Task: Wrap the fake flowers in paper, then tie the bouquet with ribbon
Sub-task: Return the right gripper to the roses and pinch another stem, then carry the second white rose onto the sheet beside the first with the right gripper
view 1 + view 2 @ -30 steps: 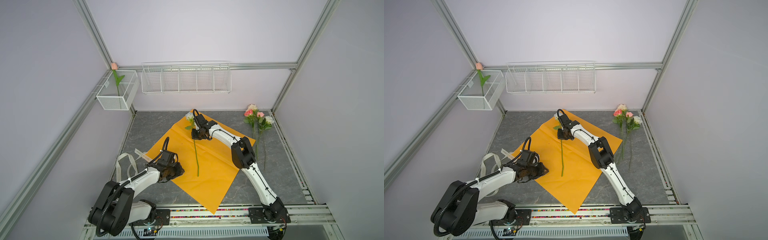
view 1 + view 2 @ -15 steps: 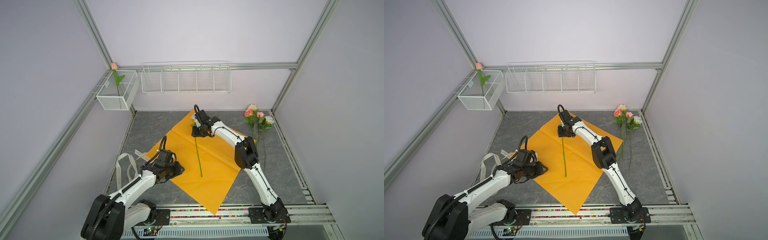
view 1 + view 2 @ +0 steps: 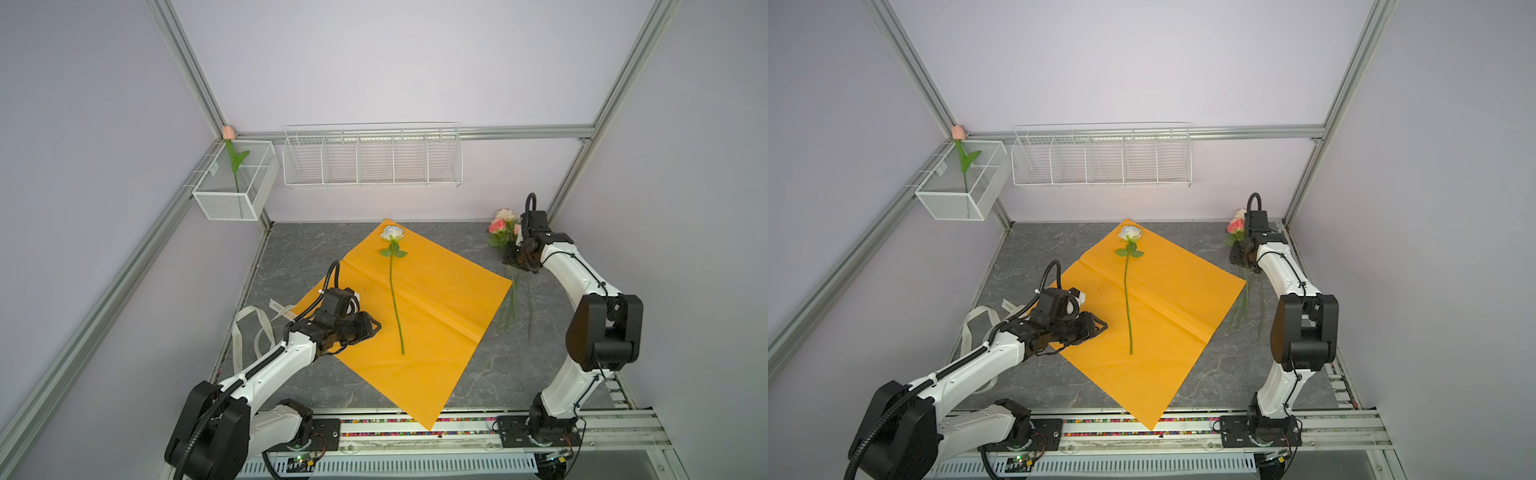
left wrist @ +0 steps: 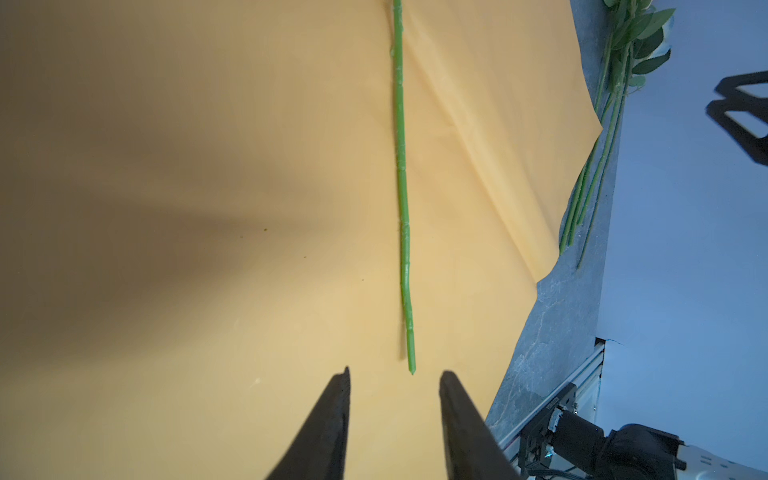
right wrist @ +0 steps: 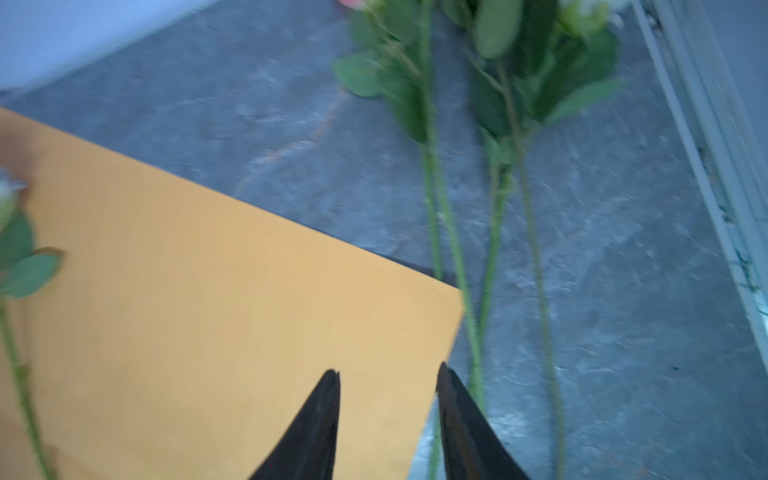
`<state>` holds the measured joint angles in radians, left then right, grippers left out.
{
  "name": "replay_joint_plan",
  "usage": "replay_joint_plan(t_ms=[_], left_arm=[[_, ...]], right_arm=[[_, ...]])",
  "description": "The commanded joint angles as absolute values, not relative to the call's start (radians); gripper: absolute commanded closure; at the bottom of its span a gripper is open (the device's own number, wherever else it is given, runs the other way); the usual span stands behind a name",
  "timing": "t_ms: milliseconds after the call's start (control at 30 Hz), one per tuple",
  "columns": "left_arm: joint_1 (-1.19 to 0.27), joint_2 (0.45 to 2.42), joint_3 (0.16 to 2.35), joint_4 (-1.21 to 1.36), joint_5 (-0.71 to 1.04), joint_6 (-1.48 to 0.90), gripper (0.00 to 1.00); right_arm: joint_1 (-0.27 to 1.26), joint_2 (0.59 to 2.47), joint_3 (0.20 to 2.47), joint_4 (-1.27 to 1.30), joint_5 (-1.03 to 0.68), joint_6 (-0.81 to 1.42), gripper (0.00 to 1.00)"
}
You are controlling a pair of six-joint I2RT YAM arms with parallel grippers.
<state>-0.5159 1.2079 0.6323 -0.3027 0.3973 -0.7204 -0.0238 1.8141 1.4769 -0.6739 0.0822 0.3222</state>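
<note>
Over loose pink-and-cream fake roses (image 3: 500, 226) off the orange wrapping paper (image 3: 436, 299), right end effector (image 5: 386, 372) sits apart, empty, left end effector (image 4: 395, 372) too; gathering step, next clamp one.

Rose (image 3: 392, 234) on paper (image 3: 449, 299); other flowers (image 3: 498, 226) right of paper.

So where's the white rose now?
In both top views the white rose lies alone along the middle of the orange paper, bloom at its far corner.

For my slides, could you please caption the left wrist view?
Open left gripper over orange paper, tips near the green stem.
</note>
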Motion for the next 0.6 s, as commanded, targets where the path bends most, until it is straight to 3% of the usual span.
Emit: replay_joint_plan(t_ms=[0,300,567], left_arm=[[-0.548,1.252,0.69,-0.269,0.392,-0.726,0.62],[-0.568,1.305,0.73,-0.258,0.388,-0.744,0.6],[-0.568,1.3,0.725,-0.265,0.36,-0.745,0.6]], right_arm=[[-0.04,1.888,1.497,-0.708,0.035,0.245,0.61],[-0.06,2.16,1.791,-0.789,0.148,0.175,0.6],[-0.081,2.358,2.014,-0.891,0.109,0.125,0.69]])
